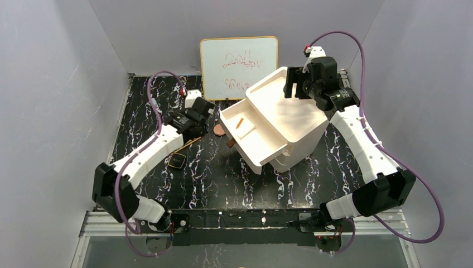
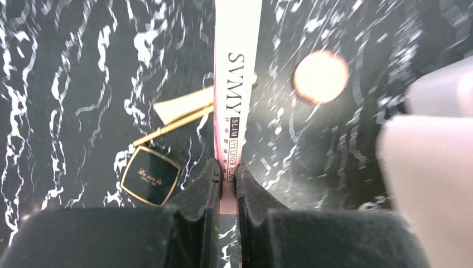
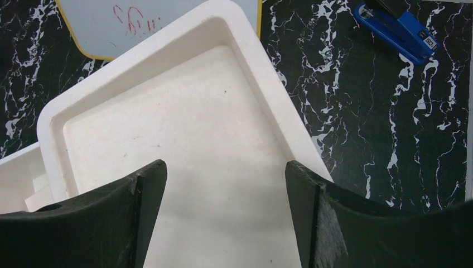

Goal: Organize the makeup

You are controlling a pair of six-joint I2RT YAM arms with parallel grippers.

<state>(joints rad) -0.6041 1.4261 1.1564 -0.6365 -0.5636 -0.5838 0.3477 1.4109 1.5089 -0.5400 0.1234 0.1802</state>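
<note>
My left gripper (image 2: 226, 167) is shut on the slim pink bar (image 2: 237, 84), lettered "SLIM EYELINER BLACK", and holds it above the black marble table. Below it lie a gold-tan pencil (image 2: 178, 120), a flared tan tube, the black square compact (image 2: 151, 175) and the round brownish-pink compact (image 2: 321, 76). From above, my left gripper (image 1: 203, 113) is just left of the white drawer box (image 1: 290, 120). The box's open drawer (image 1: 245, 131) holds one gold-tan pencil (image 1: 240, 121) and a flat white piece (image 1: 249, 133). My right gripper (image 3: 226, 173) is open and empty over the box's top tray (image 3: 184, 123).
The whiteboard with red scribbles (image 1: 239, 66) leans on the back wall behind the box. A blue stapler (image 3: 399, 30) lies on the table to the right of the box. Grey walls close in both sides. A brown handle (image 1: 230, 143) sticks out of the drawer's front.
</note>
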